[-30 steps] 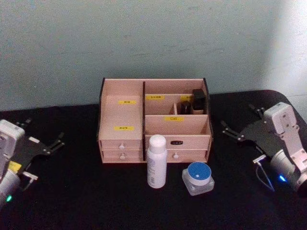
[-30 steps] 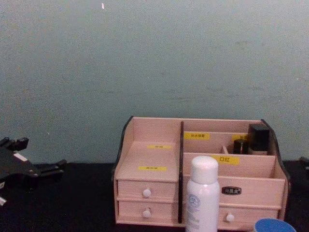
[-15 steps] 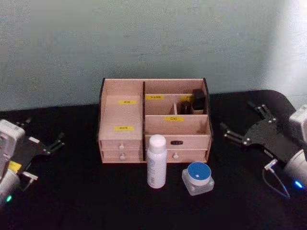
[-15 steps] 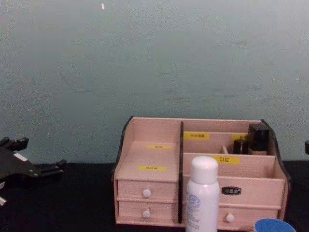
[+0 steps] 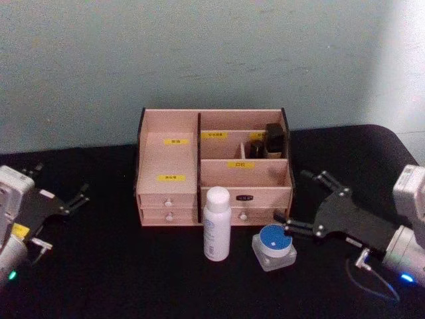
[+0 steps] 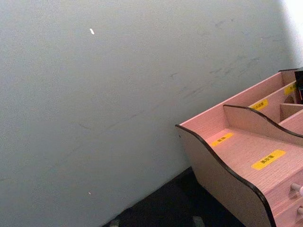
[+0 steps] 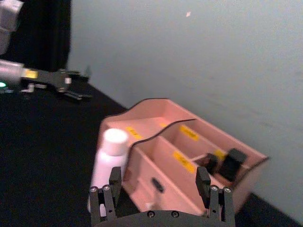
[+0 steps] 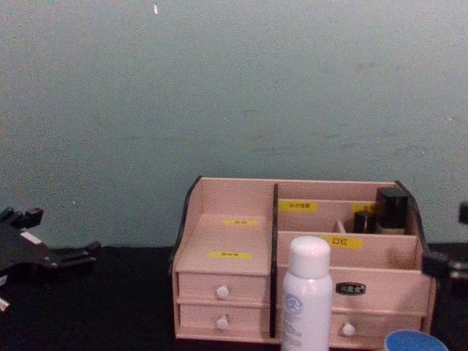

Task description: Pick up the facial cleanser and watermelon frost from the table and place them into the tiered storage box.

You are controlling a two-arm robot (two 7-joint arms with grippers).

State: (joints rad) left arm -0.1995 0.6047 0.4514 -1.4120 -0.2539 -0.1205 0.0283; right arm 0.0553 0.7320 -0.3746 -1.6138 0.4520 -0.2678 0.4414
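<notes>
The facial cleanser (image 5: 216, 223), a tall white bottle, stands upright on the black table just in front of the tiered storage box (image 5: 169, 163). To its right sits the watermelon frost (image 5: 274, 246), a squat clear jar with a blue lid. My right gripper (image 5: 295, 199) is open, its fingertips just right of the jar and near the box's front right corner, touching neither. In the right wrist view its gripper (image 7: 158, 184) faces the cleanser (image 7: 111, 158) and the box (image 7: 189, 156). The chest view shows the cleanser (image 8: 307, 296) and the jar's lid (image 8: 413, 341). My left gripper (image 5: 63, 183) rests open at the far left.
Small black containers (image 5: 269, 141) stand in the box's rear right compartment. A pale wall rises close behind the box. The black tabletop (image 5: 119, 266) stretches between my left gripper and the box, and along the front edge.
My right gripper has swung in from the table's far right side toward the jar and the box's front right corner. The left arm, bottle and jar have not moved.
</notes>
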